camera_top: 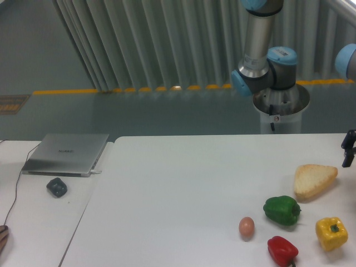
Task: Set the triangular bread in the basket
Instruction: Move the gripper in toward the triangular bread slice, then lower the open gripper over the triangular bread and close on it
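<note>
Three peppers (282, 210), egg (246, 226), laptop (68, 153).

You see the triangular bread (314, 179) flat on the white table (183, 183) at 3 o'clock. The gripper (349, 149) is cut off by the frame edge just beyond it; jaw state unreadable. The green pepper (282, 209), egg (246, 226), red pepper (282, 250) and yellow pepper (331, 233) cluster at 4–5 o'clock. A laptop (67, 153) sits at 9 o'clock.
</note>
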Controlling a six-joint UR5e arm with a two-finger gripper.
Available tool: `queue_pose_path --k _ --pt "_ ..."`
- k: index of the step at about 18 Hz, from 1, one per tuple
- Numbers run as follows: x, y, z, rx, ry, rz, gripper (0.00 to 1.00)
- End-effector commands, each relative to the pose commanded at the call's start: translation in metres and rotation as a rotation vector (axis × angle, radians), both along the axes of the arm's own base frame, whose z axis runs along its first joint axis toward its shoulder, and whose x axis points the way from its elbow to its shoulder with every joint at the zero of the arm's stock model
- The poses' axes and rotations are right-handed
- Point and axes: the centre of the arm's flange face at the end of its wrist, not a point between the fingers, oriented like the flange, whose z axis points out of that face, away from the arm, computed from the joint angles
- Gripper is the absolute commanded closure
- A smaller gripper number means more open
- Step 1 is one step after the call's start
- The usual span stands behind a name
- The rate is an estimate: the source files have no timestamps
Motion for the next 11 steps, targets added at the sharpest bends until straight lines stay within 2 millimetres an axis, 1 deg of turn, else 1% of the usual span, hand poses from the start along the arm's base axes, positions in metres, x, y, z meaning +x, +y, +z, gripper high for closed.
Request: queue_pose_path --k 3,7,11 --pt "-0.002 0.002 0.003 0.01 0.024 0.0 0.0" --pt "0.003 0.011 0.006 0.017 0.033 0.007 0.0" --pt "0.016 0.03 0.01 0.029 0.028 0.092 0.0"
